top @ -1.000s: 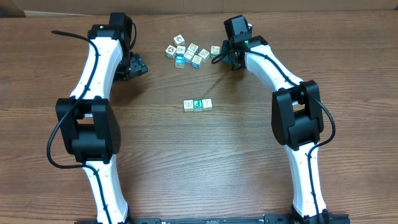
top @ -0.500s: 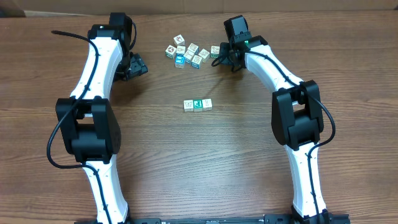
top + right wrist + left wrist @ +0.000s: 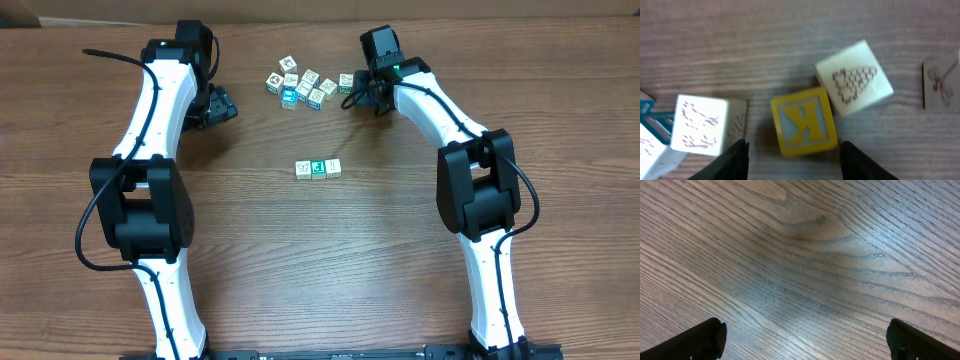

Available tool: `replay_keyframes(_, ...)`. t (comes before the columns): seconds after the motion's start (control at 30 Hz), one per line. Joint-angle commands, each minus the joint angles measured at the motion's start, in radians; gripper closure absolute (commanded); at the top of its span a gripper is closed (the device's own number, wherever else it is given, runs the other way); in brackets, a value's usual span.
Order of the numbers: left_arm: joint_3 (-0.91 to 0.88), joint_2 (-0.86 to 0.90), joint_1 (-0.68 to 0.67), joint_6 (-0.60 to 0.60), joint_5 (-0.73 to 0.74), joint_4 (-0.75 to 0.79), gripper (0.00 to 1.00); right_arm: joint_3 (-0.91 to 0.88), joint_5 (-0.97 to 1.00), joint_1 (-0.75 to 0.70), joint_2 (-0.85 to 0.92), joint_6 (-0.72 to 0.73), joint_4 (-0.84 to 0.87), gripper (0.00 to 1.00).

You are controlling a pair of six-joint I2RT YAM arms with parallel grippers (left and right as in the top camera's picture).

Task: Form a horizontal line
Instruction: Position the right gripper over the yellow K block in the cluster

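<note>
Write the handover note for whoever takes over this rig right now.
Left end effector: open, over bare table, holding nothing.
Right end effector: open, one finger on either side of the yellow K cube at the edge of the cluster, not gripping it.
Done: row of three cubes, white, teal, white, stands mid-table.
Left: grip the K cube and, most likely, set it at the row's end, in line.

Near the far edge of the bench [image 3: 320, 260], the right hand [image 3: 793, 150] spread its fingers [image 3: 737, 157] wider, ending either side of the yellow K cube [image 3: 802, 121].
</note>
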Motion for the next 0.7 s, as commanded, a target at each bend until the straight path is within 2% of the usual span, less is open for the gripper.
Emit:
replay_keyframes(0.0, 0.021, -0.021, -0.004, 0.004, -0.011, -0.002, 0.00, 0.007, 0.019, -0.006, -0.029, -0.009, 0.011, 0.45)
replay_keyframes(0.67, 0.021, -0.021, -0.004, 0.005, -0.011, -0.002, 0.00, 0.003, 0.039, -0.011, 0.011, -0.010, 0.099, 0.44)
